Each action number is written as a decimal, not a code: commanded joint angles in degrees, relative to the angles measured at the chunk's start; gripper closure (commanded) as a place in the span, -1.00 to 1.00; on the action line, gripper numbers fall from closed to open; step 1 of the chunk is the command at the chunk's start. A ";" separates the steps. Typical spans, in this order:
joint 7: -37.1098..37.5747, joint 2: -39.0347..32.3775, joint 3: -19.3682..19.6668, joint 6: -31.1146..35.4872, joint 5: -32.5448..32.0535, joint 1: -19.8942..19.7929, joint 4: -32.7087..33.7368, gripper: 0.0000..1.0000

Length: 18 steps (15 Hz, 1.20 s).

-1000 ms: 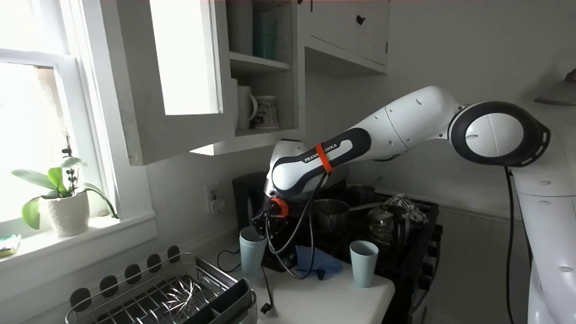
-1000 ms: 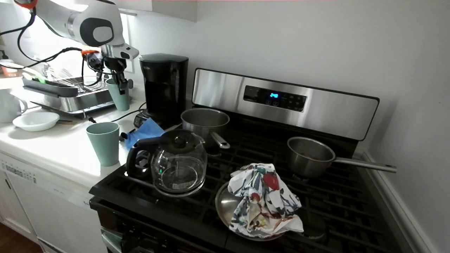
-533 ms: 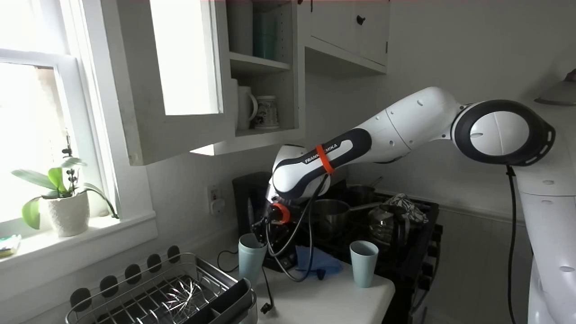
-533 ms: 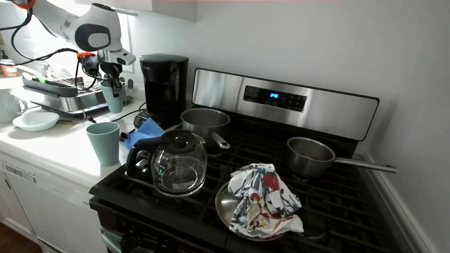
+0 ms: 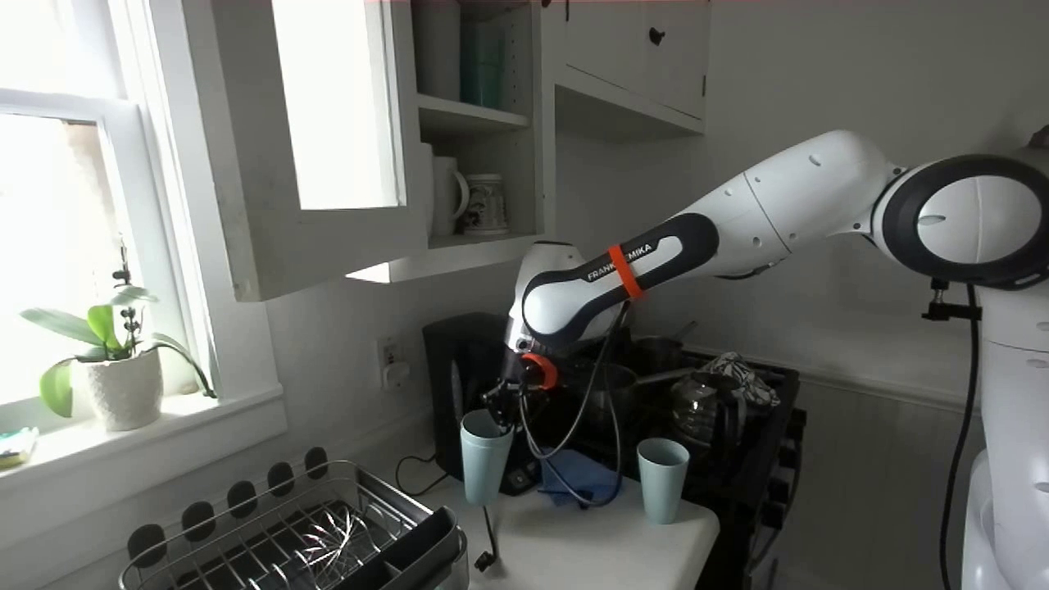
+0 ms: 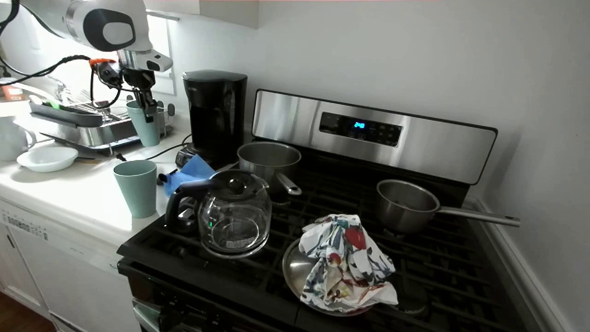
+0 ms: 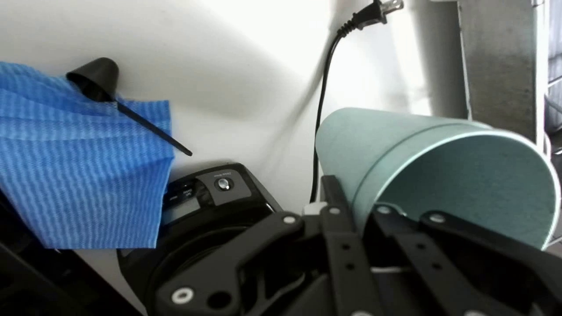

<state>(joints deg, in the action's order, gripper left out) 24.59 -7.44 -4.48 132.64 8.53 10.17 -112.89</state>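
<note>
As the end effector pinches its rim, the cup tilts.

Beneath the tool, a white bench carries a black cord ending in a plug. Left of the tool in the wrist view lie a blue cloth and, partly on that, a black scoop. A black coffee maker stands near the tool. In an exterior view a green cup stands in front of the tool, a white bowl and pale mug sit left of the tool, and a dish rack stands behind it.
</note>
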 commanded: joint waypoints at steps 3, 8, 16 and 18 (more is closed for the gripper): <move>-0.92 2.39 -0.70 -2.80 -0.10 -1.13 -1.63 0.87; -1.31 2.95 -0.78 -2.91 -0.09 -1.16 -2.48 0.87; -0.09 9.05 -0.63 -6.04 -6.91 -1.27 -4.65 0.97; -2.80 11.34 -0.51 -7.65 -7.04 -1.87 -5.06 0.97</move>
<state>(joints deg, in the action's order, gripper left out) 23.37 -1.31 -4.56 127.26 3.13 9.54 -115.52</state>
